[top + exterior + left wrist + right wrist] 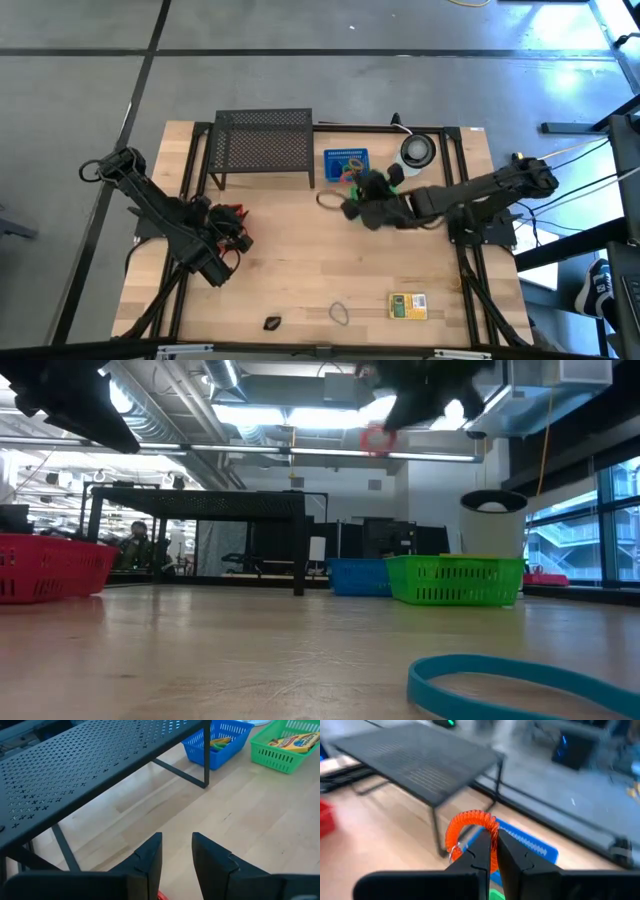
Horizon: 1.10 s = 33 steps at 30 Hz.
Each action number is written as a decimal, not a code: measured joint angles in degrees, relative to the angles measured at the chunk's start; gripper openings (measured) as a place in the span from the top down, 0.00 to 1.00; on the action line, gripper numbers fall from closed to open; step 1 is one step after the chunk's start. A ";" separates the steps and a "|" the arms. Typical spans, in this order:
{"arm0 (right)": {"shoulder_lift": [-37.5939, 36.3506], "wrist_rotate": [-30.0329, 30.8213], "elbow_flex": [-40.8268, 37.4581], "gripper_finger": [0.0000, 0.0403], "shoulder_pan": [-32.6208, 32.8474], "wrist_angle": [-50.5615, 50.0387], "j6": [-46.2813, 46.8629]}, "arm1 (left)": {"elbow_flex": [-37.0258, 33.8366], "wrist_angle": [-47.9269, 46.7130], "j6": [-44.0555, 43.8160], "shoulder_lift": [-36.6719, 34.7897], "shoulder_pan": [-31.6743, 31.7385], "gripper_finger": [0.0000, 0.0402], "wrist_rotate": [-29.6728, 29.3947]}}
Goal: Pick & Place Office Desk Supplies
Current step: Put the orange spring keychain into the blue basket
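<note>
black mesh shelf (90, 765), blue basket (225, 742), green basket (285, 745)

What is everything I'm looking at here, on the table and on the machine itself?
Black perforated metal shelf: one, at the table's back, left of centre.
Blue plastic basket: one, right of the shelf, holding coloured items.
Green plastic basket: one, beside the blue one, holding a yellow packet.
Red plastic basket: one, near the left arm.
White cylinder with a black rim: one, back right.
Yellow-green small box: one, front right.
Blue rubber band: one, front centre.
Small black clip: one, front, left of the band.
Orange coiled loop: one, pinched in the right gripper.
Left gripper: open, empty, by the shelf.
Right gripper: raised near the blue basket.
</note>
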 joint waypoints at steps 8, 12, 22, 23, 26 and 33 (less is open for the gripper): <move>0.00 -7.86 -10.47 0.94 -11.24 5.44 4.99 | 0.00 0.02 1.85 0.00 0.00 0.75 -0.23; 0.00 -9.07 -14.73 0.94 -14.46 12.73 5.72 | 0.00 0.02 2.99 0.00 0.00 0.75 -1.23; 0.00 -10.30 -21.08 0.94 -16.63 25.08 7.19 | 0.00 0.06 3.02 0.00 1.53 0.75 -2.99; 0.00 -10.27 -21.09 0.94 -16.63 25.54 7.19 | 0.00 0.07 3.02 0.00 1.77 0.75 -2.99; 0.22 -10.16 -21.11 0.94 -16.58 26.89 7.19 | 0.00 0.09 3.02 0.00 2.52 0.75 -2.99; 5.93 -7.04 -21.16 0.94 -16.61 30.26 7.15 | 0.00 0.13 3.03 0.00 4.02 0.76 -2.95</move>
